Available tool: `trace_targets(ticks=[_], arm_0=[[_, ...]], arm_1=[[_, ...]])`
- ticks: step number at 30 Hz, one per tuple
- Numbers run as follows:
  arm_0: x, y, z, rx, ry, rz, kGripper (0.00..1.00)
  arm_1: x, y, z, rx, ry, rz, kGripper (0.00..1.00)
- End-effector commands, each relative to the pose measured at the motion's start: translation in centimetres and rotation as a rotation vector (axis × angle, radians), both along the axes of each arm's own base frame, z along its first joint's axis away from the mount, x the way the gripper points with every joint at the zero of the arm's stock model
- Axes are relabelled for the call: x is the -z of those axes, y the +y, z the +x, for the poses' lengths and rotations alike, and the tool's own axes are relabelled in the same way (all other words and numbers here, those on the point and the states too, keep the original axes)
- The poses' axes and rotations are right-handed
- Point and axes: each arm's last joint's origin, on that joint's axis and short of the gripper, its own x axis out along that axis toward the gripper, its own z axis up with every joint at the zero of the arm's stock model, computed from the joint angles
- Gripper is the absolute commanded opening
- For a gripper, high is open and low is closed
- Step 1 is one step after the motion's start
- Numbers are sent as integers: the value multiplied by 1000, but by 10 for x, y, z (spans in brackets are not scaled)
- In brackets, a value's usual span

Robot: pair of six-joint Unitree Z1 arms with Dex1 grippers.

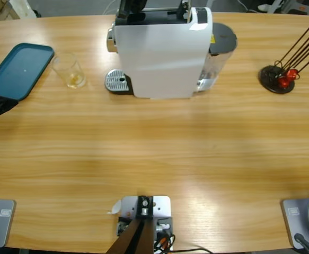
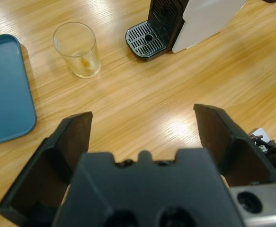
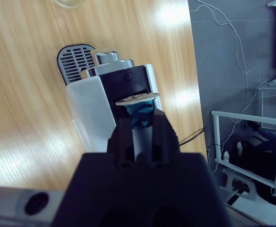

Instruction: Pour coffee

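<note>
Your left gripper (image 2: 142, 125) is hovering wide open over the wooden desk (image 1: 154, 153), near the small clear glass tumbler (image 2: 77, 49) of amber coffee (image 2: 85, 63). Your right gripper (image 3: 141, 122) is pinching a blue foil-topped capsule (image 3: 138, 109) above the white coffee machine (image 3: 93, 111).

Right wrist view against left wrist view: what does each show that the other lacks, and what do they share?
Only the right wrist view shows the right gripper, its fingers shut on a blue capsule with a silver foil rim, held over the dark opening in the machine's top, plus the grey floor, cables and a white frame beyond the table's edge. Only the left wrist view shows the left gripper open over bare wood, the blue tray, and the whole glass tumbler with its trace of coffee. Both show the white coffee machine and its drip grille.
</note>
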Motion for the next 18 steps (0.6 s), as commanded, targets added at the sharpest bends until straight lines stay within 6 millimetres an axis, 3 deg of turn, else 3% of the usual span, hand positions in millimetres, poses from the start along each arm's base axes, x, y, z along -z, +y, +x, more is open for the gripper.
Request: trace_targets(ticks=[1, 11, 12, 15, 17, 18], arm_0=[[10, 0, -3, 21, 12, 22, 922], [10, 0, -2, 22, 13, 22, 922], [10, 0, -2, 22, 13, 22, 922], [10, 0, -2, 22, 14, 23, 922], [10, -1, -2, 23, 15, 23, 922], [10, -1, -2, 23, 16, 24, 922]], arm_1=[[46, 12, 17, -4, 76, -79, 0], [56, 10, 21, 2, 91, -83, 0], [56, 10, 21, 4, 90, -82, 43], [56, 8, 23, 13, 85, -85, 657], [56, 8, 23, 17, 80, -88, 938], [55, 7, 23, 17, 78, -86, 992]])
